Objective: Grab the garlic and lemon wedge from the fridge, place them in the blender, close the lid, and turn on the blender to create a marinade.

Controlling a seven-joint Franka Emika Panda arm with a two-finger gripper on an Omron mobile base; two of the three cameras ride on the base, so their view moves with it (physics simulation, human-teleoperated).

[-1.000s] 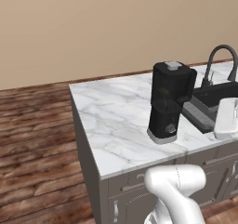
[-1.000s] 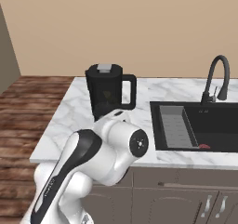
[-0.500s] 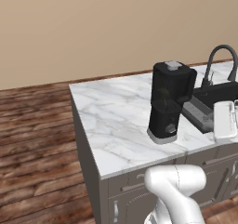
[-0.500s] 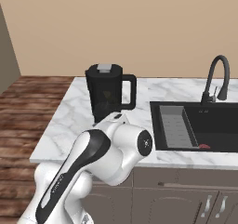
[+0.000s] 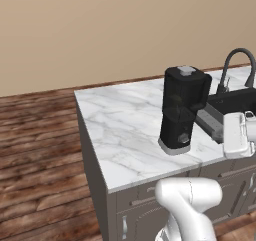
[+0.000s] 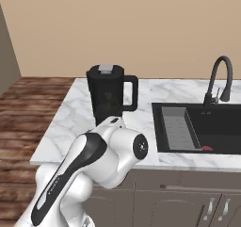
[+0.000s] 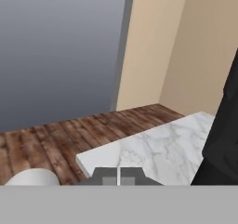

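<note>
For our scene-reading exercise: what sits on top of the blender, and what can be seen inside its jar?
A black lid with a light grey centre caps the blender, which stands on the marble counter. Through the dark jar wall only a faint yellowish-green smudge shows; what it is cannot be told, and nothing else inside can be made out.

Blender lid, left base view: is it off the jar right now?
No, the lid sits flat on top of the blender, its light grey centre facing up.
</note>
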